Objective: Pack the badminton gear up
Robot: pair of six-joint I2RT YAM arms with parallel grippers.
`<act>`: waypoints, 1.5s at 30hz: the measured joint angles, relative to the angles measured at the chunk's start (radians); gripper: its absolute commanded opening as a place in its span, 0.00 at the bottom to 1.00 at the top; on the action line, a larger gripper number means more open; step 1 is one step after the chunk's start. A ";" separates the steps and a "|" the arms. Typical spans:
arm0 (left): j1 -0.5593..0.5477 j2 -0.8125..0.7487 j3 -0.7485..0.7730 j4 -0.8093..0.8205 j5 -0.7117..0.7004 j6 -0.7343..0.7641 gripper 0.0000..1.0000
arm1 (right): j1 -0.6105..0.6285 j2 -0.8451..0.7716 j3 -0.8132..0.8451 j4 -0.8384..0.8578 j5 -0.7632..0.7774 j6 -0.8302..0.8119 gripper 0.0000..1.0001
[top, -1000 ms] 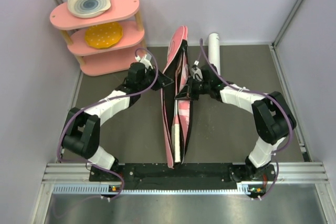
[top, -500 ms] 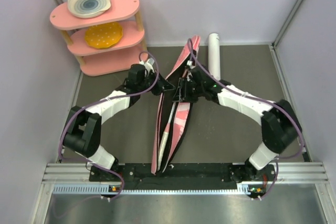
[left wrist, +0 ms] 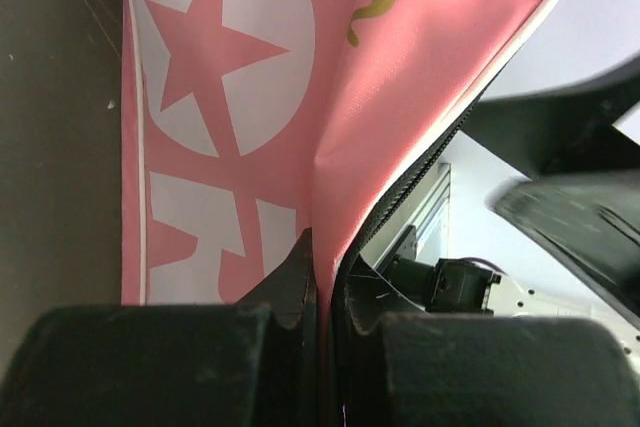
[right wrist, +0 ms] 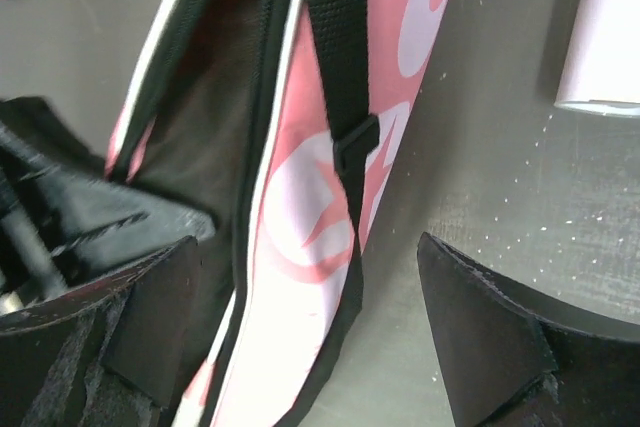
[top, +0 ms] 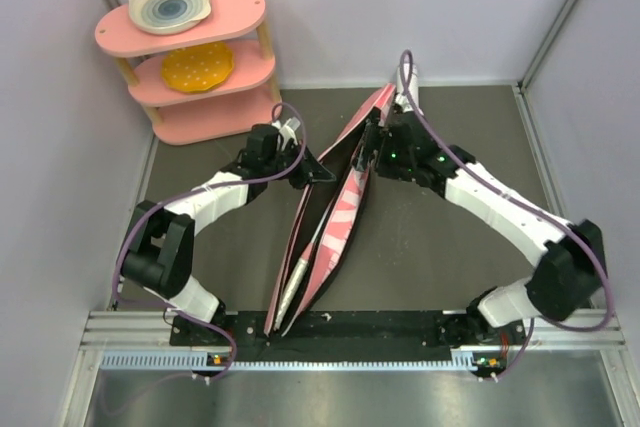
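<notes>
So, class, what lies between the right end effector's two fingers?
The pink racket bag and its black strap, then bare tabletop; the right wrist view shows it.

- The racket bag (left wrist: 230, 127) is of pink woven cloth, fine-grained and matt, with white printed shapes.
- Its strap (right wrist: 345, 67) is black ribbed webbing.
- The table (right wrist: 480, 187) is dark, matt and slightly rough, with pale specks.
- The tube (right wrist: 605, 37) looks white, smooth and matt.
- The shelf (top: 235, 9) has a smooth pink finish.
</notes>
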 measured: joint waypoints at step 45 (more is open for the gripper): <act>-0.159 0.039 0.232 -0.415 -0.134 0.407 0.25 | -0.085 0.038 -0.186 0.307 -0.241 0.427 0.34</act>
